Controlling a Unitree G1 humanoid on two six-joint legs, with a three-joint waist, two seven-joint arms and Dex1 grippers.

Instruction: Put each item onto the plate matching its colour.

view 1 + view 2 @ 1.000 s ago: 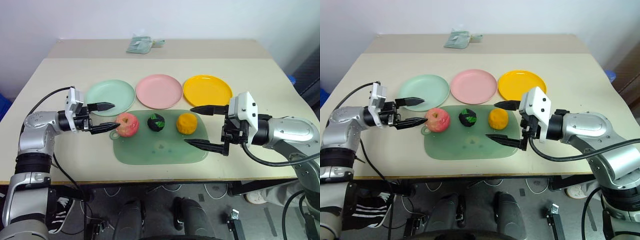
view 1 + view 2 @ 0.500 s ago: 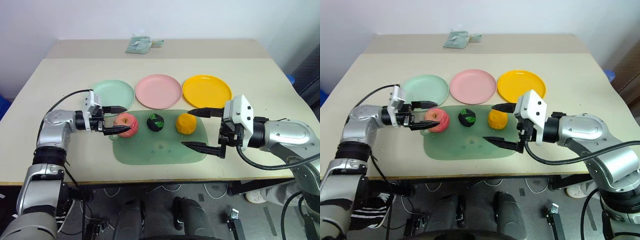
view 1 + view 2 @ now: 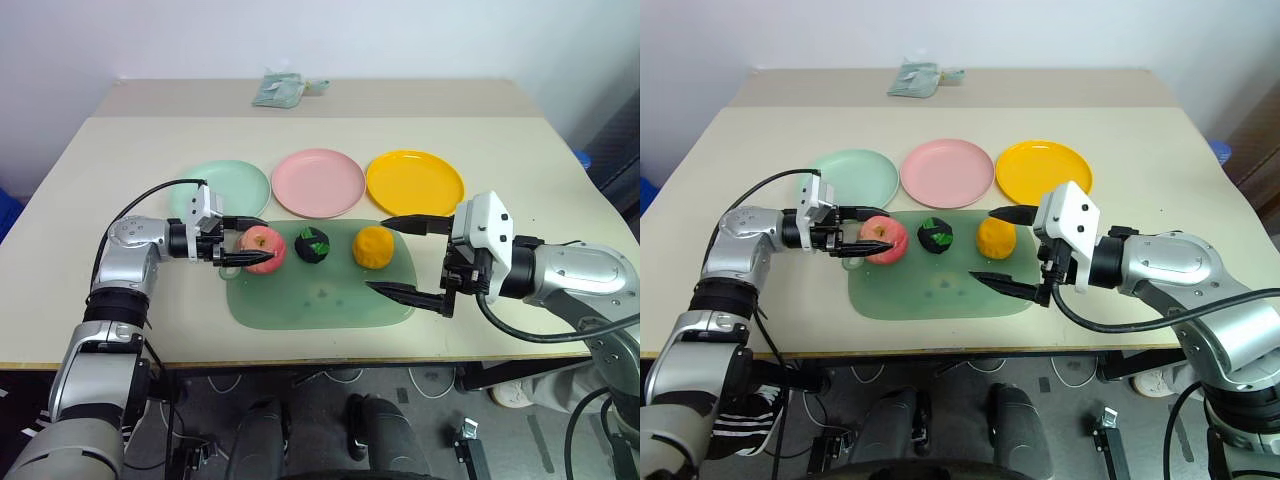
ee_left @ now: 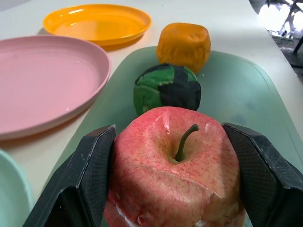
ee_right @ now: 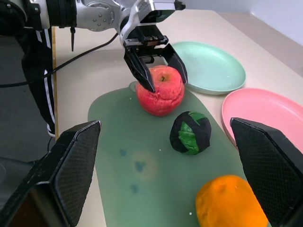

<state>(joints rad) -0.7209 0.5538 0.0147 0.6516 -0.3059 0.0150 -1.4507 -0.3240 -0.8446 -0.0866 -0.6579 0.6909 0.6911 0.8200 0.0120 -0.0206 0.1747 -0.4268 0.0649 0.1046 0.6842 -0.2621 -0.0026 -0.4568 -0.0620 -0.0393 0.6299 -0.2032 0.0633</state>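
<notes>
Pink-red and dented, the apple (image 3: 260, 249) sits at the far-left end of the green mat (image 3: 320, 295), squeezed between the two black fingers (image 4: 90, 179) of the left gripper (image 3: 243, 243), which reach in level from the side so the fruit can be carried straight back to the pink plate (image 3: 318, 182) just behind it. Its skin is speckled and creased where the pads press, and a short brown stem stands up from the top; it has not left the mat yet. Just beside it lies the black-and-green ball (image 3: 312, 244), then the orange fruit (image 3: 372, 247), lumpy and squared at the shoulders, all three in a row along the mat's far edge. Beyond them stand the mint plate (image 3: 222, 187), the pink one and the yellow plate (image 3: 414, 181), all empty. The right gripper (image 3: 405, 257) hangs spread wide over the mat's right end near the orange fruit, touching nothing, likely waiting its turn.
</notes>
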